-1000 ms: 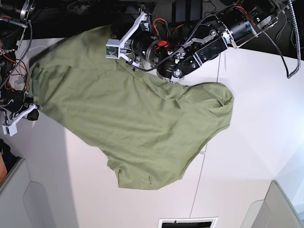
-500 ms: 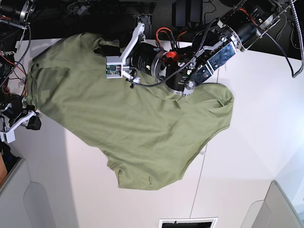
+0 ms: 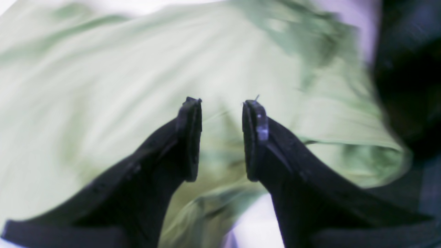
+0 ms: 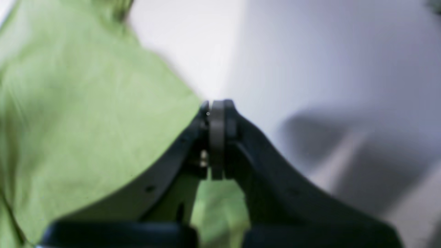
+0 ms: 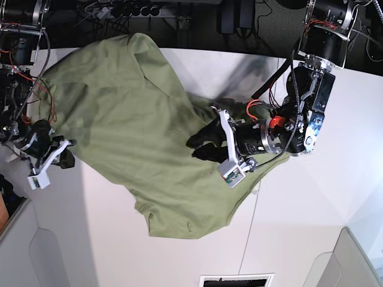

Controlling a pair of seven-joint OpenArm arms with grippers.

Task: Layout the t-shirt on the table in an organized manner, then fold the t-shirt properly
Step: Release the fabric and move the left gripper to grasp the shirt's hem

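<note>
No readable text or labels

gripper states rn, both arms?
Left end effector: open, nothing between its fingers, above the t-shirt.
Right end effector: shut, at the t-shirt's edge; grip on cloth unclear.

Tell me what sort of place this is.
Likely a robotics lab workbench: a white table holding a green t-shirt, two robot arms with exposed wiring working over it, and cables and power strips behind.
</note>
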